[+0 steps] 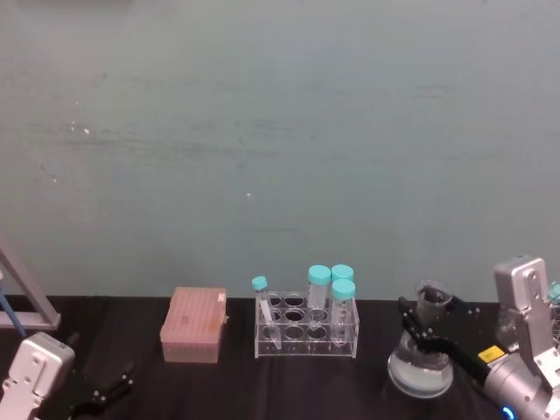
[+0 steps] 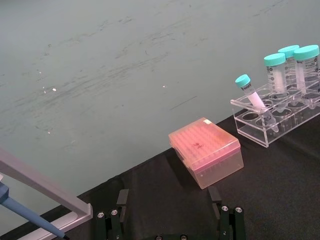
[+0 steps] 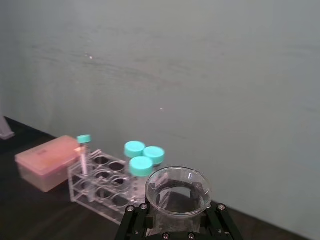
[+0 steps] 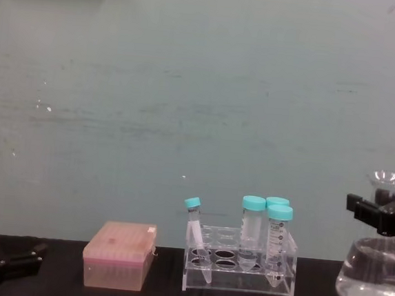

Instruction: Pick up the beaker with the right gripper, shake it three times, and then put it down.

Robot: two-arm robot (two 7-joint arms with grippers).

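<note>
Head view: beaker (image 1: 421, 372) upright at right end of bench (image 1: 289, 389), neck clasped by right end effector (image 1: 422, 337), jaws snug either side; gripped high, probably to leave the liquid-filled base free for shaking. Left end effector (image 1: 103, 395) parked low left, spread, empty. Right wrist view: flared rim facing up between the jaws. Chest view: long axis vertical, mouth upward, liquid level.
</note>
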